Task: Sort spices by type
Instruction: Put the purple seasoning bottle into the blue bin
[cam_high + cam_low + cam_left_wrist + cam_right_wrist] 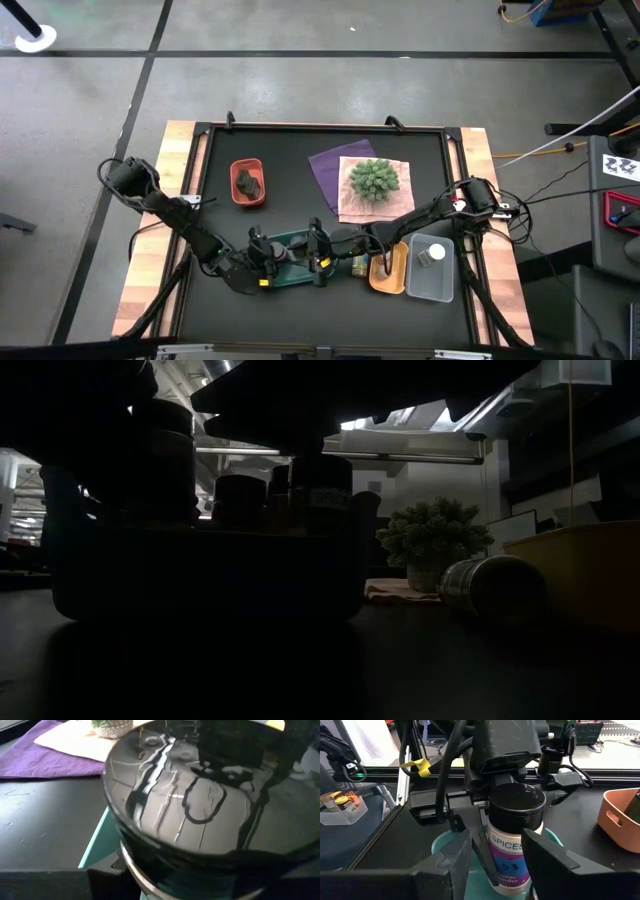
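Note:
A spice jar (512,845) with a dark cap (200,795) and a "SPICES" label stands upright over the teal tray (445,842). My left gripper (262,264) reaches it from the table's left and is part open. My right gripper (496,865) comes from the right and is shut on the jar's lower part, one finger on each side. Other jars stand in the teal tray (240,495). One jar lies on its side (490,588) on the table. A white-capped jar (432,254) sits in the clear tray. My left gripper is part open at the dark-capped jar, coming at a slant from the table's left. One finger (479,840) lies along the jar's side; the jar hides the other. The jar stays upright; my right fingers hide its bottom.
A red tray (247,196) with dark lumpy pieces sits toward the far left. The spiky green plant (375,180) stands on pink and purple cloths. An orange tray (394,280) and the clear tray (445,285) lie right of the teal tray. Bare black mat lies in the near left corner.

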`<state>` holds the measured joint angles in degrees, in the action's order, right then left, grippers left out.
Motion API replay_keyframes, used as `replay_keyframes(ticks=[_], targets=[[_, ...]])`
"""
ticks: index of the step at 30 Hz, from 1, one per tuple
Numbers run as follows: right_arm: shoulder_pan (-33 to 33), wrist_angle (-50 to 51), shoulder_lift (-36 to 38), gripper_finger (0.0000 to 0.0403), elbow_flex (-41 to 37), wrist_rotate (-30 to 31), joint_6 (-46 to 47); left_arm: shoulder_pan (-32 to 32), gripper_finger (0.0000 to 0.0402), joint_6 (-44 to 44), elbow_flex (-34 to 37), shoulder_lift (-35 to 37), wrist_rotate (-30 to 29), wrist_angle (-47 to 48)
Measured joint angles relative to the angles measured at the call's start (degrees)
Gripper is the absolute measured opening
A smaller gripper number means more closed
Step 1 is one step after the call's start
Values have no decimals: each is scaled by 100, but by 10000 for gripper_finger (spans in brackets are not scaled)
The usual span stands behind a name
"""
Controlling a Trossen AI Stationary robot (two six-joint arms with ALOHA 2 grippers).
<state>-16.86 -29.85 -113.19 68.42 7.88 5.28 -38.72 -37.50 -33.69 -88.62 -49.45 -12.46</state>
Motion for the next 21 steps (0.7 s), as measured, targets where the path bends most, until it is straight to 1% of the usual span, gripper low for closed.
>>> replay_keyframes(ticks=[21], targets=[[0,0,0,172,0,0,0,2,196,49,0,0,-11,86]])
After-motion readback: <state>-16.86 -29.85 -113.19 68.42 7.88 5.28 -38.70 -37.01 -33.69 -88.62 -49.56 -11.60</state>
